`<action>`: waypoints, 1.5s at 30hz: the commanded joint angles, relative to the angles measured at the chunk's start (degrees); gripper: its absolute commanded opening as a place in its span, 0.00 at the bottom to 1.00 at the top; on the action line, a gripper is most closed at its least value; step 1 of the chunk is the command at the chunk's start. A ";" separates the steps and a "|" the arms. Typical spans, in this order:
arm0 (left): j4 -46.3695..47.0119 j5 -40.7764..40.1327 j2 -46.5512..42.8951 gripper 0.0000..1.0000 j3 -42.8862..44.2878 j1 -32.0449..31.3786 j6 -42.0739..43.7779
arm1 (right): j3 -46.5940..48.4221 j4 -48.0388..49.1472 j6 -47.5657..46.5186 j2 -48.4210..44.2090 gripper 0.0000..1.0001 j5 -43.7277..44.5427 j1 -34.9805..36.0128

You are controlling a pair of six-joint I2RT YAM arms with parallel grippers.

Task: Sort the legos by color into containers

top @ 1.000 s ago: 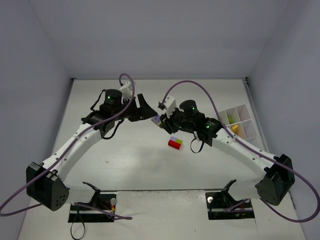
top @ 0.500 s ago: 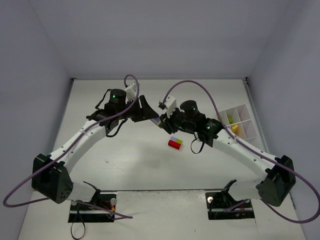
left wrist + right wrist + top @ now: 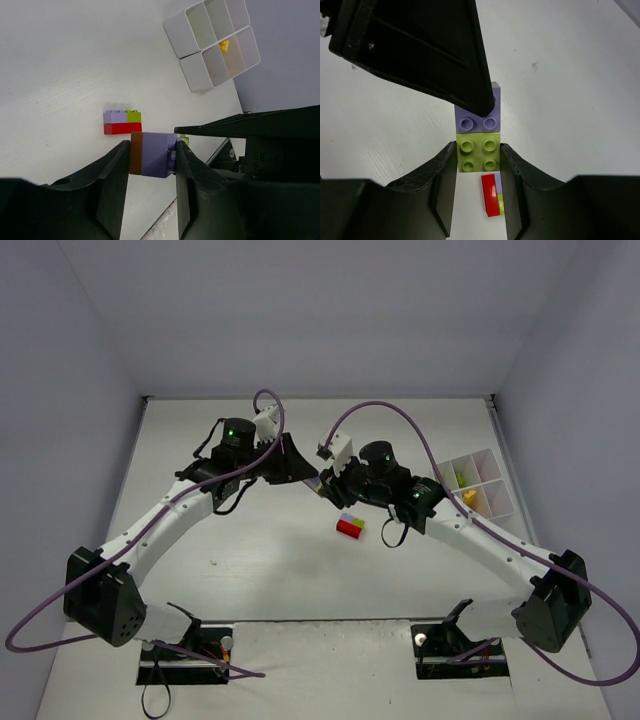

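Note:
Both grippers hold one joined stack of bricks in the air above the table's middle. My left gripper (image 3: 151, 146) is shut on its lavender and brown bricks (image 3: 156, 154). My right gripper (image 3: 478, 150) is shut on the lime green brick (image 3: 478, 156), which is joined to the lavender one (image 3: 477, 121). The two grippers meet in the top view (image 3: 314, 478). A second stack of red, lavender and lime bricks (image 3: 350, 526) lies on the table below. The white divided tray (image 3: 484, 480) stands at the right, with a yellow piece (image 3: 468, 497) and a lime piece (image 3: 459, 477) inside.
In the left wrist view the tray (image 3: 176, 36) is far off at the top, with the yellow piece (image 3: 223, 46) in one compartment. The loose stack (image 3: 490, 195) lies straight under my right gripper. Grey walls enclose the table.
My left gripper has closed beside my right gripper and now grips the far end of the stack held there. The right arm has barely moved.

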 commanded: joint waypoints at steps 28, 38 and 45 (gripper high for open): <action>-7.84 -13.82 -7.15 0.06 -0.10 -0.31 10.04 | -2.44 -11.30 13.05 -0.89 0.00 31.97 -30.57; -8.90 -12.15 -7.50 0.06 0.78 -0.22 9.95 | -2.09 -10.16 16.22 6.57 0.09 30.12 -35.51; -9.16 -11.88 -7.33 0.06 0.69 -0.22 10.04 | -1.65 -9.19 16.48 9.57 0.24 30.82 -36.04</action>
